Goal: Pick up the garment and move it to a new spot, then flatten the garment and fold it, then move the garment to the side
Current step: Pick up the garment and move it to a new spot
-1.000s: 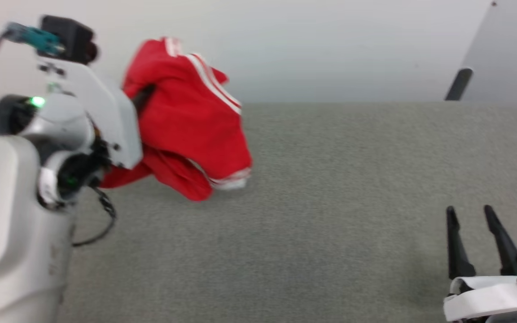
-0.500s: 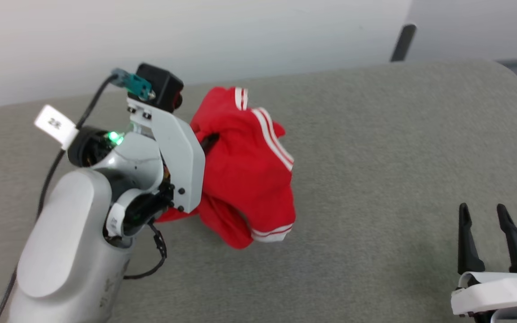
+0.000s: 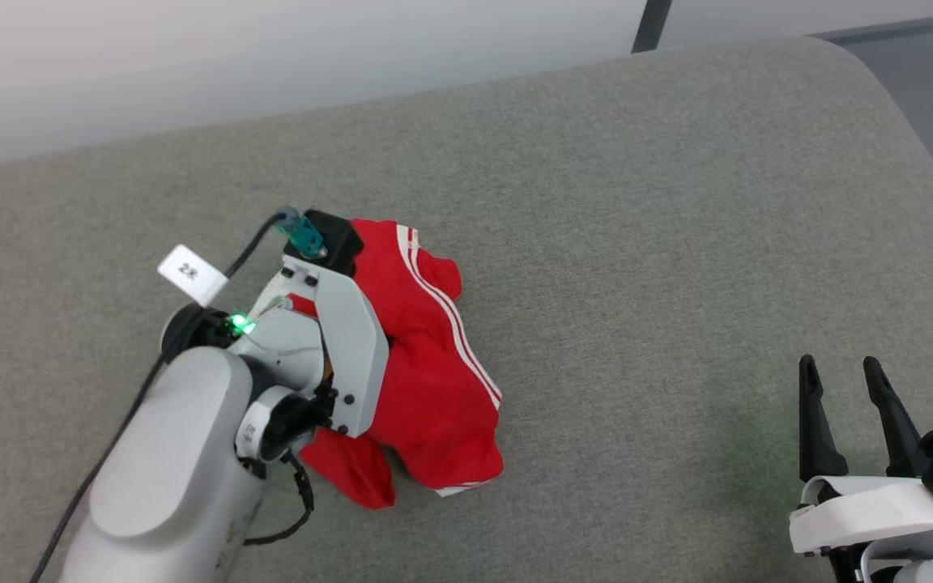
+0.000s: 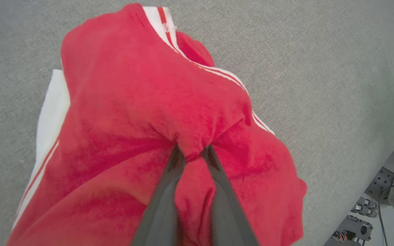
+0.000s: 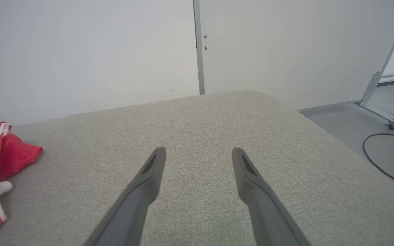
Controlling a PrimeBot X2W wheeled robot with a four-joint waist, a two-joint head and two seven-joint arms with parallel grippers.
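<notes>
The supporting surface is a wide, flat grey fabric-covered cushion of coarse weave, with a rounded corner at its far right. One item lies directly on it: a crumpled red jersey T-shirt with white-and-red striped trim, bunched in a heap on the left portion, a white sleeve touching the fabric.

Bunched garment lies on grey cushion.

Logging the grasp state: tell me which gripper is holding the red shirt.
The left gripper: its fingers pinch a fold of the red shirt. The right gripper is open and empty, off to the side over the grey cushion.
</notes>
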